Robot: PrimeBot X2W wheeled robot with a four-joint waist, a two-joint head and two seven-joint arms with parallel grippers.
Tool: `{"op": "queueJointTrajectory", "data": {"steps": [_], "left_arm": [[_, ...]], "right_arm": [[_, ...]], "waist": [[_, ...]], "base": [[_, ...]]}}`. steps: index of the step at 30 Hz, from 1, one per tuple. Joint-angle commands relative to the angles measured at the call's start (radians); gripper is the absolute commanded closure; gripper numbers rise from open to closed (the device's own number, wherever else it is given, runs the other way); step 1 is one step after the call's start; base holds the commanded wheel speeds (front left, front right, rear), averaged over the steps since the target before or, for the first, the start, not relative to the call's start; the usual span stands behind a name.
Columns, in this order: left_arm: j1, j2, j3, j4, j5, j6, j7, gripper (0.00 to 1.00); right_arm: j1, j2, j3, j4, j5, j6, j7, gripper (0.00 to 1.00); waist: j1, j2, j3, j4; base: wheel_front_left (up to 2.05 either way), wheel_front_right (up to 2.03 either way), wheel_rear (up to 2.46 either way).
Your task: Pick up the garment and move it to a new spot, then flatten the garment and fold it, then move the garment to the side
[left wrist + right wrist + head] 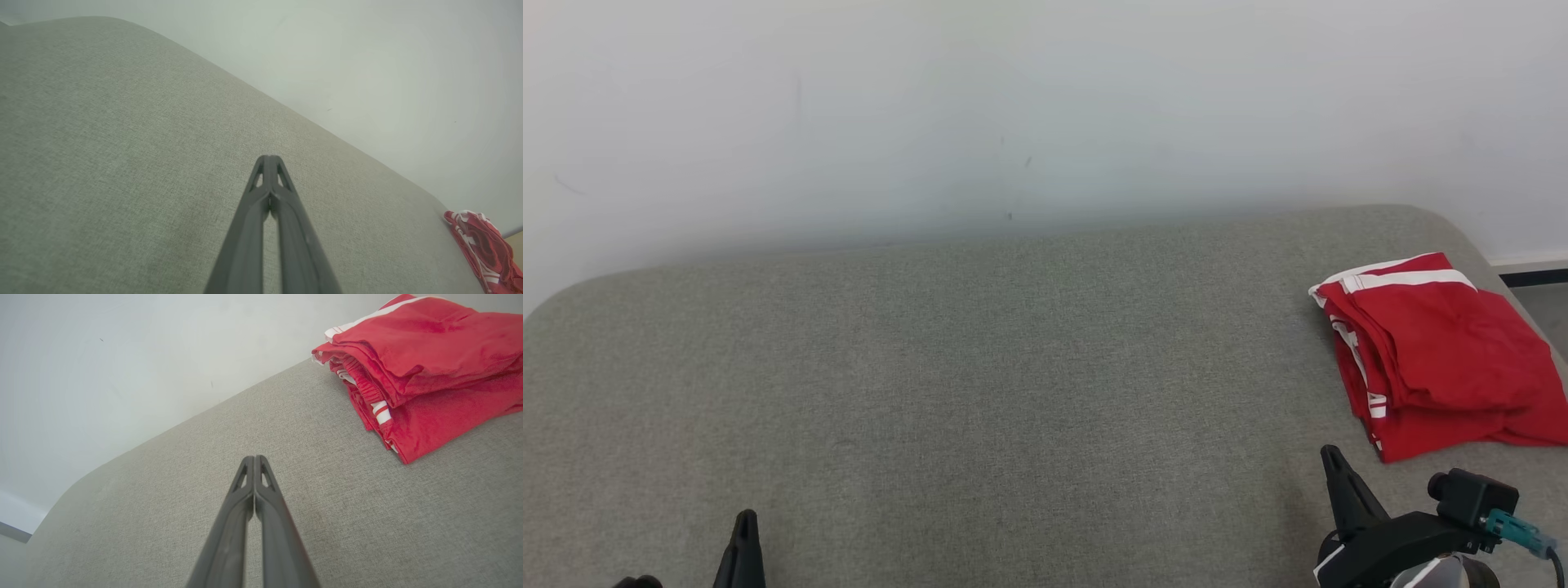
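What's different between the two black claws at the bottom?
The right gripper sits near the folded red garment; the left gripper is far from it. The right gripper's wrist camera shows in the head view; of the left gripper, just the fingers. Both are shut, holding nothing, over the grey cushion.

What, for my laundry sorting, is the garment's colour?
Garment: red, white stripes; best in right wrist view.

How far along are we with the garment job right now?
Done, it seems: the red garment lies folded in layers at the right end of the grey cushion. In hand: nothing; left gripper and right gripper are shut, empty, clear of the cloth. Left: probably nothing, unless it should go further aside.
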Motion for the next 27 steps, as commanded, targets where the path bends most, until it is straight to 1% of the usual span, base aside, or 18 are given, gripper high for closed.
{"op": "queueJointTrajectory", "data": {"steps": [1,11,15,27], "left_arm": [[-0.031,0.007,-0.001,-0.02,-0.045,0.0,0.01,1.0],[-0.043,0.008,-0.005,-0.03,-0.197,-0.001,0.05,1.0],[-0.045,0.009,-0.006,-0.032,-0.239,-0.001,0.061,1.0],[-0.059,0.01,-0.009,-0.042,-0.406,-0.001,0.105,1.0]], "right_arm": [[-0.018,0.001,-0.012,-0.023,0.044,0.0,0.006,1.0],[-0.014,0.014,-0.039,-0.043,0.187,0.0,0.026,1.0],[-0.013,0.018,-0.046,-0.049,0.228,0.0,0.032,1.0],[-0.008,0.033,-0.076,-0.071,0.387,0.0,0.056,1.0]], "waist": [[0.0,0.0,0.001,0.001],[0.0,0.0,0.007,0.005],[0.0,0.0,0.008,0.006],[0.0,0.0,0.016,0.012]], "base": [[0.0,0.0,0.0],[0.0,0.0,0.0],[0.0,0.0,0.0],[0.0,0.0,0.0]]}}
